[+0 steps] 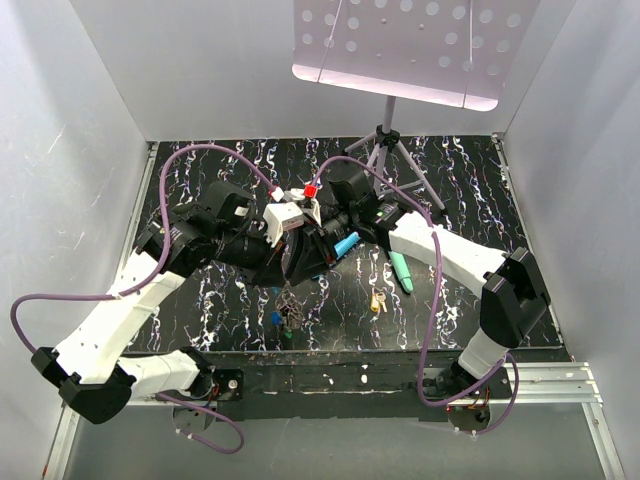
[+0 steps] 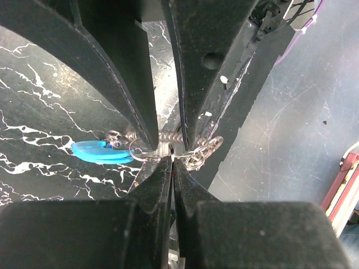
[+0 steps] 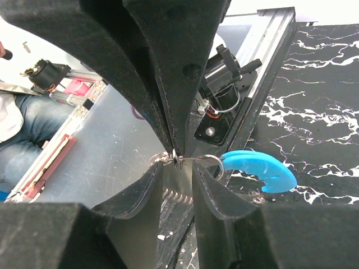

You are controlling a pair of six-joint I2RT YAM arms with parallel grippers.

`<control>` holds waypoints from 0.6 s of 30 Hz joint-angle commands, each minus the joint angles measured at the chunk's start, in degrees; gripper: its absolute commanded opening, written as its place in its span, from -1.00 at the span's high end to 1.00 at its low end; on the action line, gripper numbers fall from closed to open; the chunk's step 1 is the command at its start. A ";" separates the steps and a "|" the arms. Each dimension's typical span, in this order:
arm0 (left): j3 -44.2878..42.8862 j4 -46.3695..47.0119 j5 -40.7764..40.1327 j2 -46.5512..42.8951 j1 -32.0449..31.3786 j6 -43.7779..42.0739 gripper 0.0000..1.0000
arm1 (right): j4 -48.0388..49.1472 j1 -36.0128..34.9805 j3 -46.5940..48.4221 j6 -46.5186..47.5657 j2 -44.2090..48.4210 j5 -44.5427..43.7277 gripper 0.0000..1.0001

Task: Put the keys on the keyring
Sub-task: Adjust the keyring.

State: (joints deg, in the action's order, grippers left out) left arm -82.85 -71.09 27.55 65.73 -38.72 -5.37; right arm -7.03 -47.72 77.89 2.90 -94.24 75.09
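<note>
The two grippers meet tip to tip above the middle of the black marbled table (image 1: 460,200). The keyring (image 1: 290,305) hangs below them as a grey chain-like bunch with blue and green bits. My left gripper (image 2: 172,159) is shut on a thin wire of the keyring (image 2: 197,152). A blue-headed key (image 2: 98,151) hangs beside that grip. My right gripper (image 3: 176,168) faces it, jaws apart on either side of the same wire (image 3: 202,158), with the blue key (image 3: 261,171) just to their right. A yellow key (image 1: 377,300) lies on the table right of the bunch.
A teal stick (image 1: 402,270) and a blue stick (image 1: 346,244) lie under the right arm. A tripod stand (image 1: 385,150) holding a perforated white plate (image 1: 400,40) is at the back. White walls close in both sides; a metal rail (image 1: 560,375) runs along the near edge.
</note>
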 commanded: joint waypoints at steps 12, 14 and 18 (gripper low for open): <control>1.46 2.97 0.57 -2.28 0.84 1.76 1.00 | 0.87 -1.32 0.86 0.09 0.54 -0.03 0.97; 1.72 3.41 0.40 -2.45 0.93 2.11 1.00 | 0.35 -1.23 0.95 0.53 0.72 0.41 0.97; 2.07 5.52 -4.51 -4.38 1.28 4.92 0.96 | 0.00 -1.32 0.34 0.44 1.25 1.03 0.97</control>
State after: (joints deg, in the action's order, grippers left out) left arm -81.12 -68.88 27.18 64.53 -38.35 -4.38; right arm -7.94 -48.40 77.89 1.87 -94.24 73.71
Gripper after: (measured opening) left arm 0.010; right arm 0.024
